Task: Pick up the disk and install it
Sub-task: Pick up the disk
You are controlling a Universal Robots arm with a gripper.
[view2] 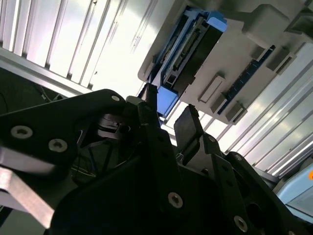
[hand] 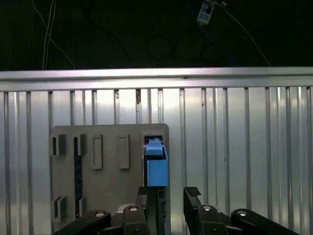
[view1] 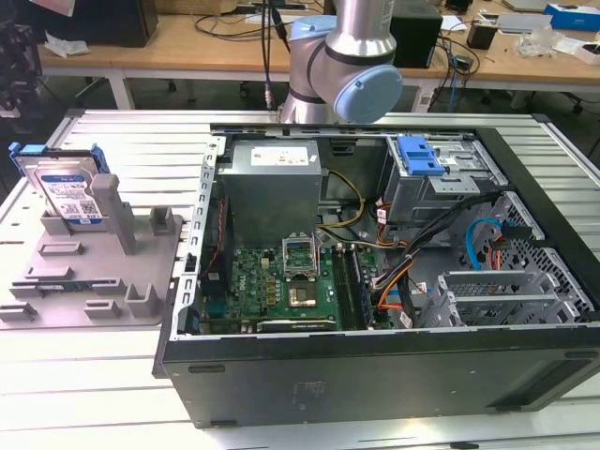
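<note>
The disk (view1: 67,187) stands on edge in a slot of the grey holder (view1: 103,281), at the exterior view's left, its label facing out and its blue carrier around it. In the first wrist view its blue end (hand: 156,171) shows just past my jaws, which are spread apart and grip nothing. The holder lies on the ribbed metal worktop (view1: 94,375), beside the open computer case (view1: 375,356); my arm (view1: 356,56) rises behind the case.
</note>
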